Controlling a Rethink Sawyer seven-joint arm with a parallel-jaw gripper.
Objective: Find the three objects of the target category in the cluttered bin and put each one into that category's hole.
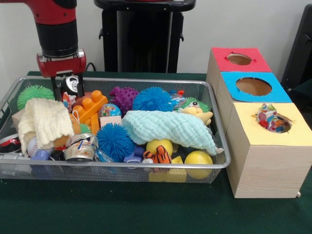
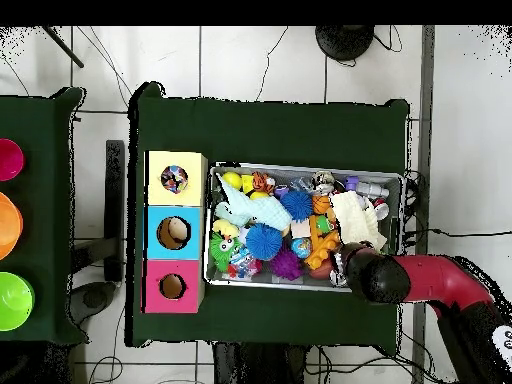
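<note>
Over the far left corner of the wide silver wire-mesh bin [image 1: 217, 127] my gripper [image 1: 68, 87] hangs on the red and black arm [image 1: 57, 29]. Its two dark fingers [image 1: 79, 81] stand apart with nothing between them, tips down just above a small black and white object [image 1: 71, 84] at the bin's far wall.

One crumpled white wrapper with red, blue, yellow and green polka dots [image 1: 270, 119] sits in the rough round hole [image 1: 285, 127] of the yellow-topped pale wooden box [image 1: 268, 168], right of the bin. A second dotted wrapper [image 1: 177, 100] shows near the far wall, between a spiky blue ball [image 1: 152, 99] and a green spiky ball [image 1: 199, 104]; I cannot tell where a third is.

A pale green waffle cloth [image 1: 168, 127] and a cream knitted cloth [image 1: 44, 122] cover much of the clutter. Holes in the blue-topped box [image 1: 253, 87] and red-topped box [image 1: 239, 59] show nothing inside.
</note>
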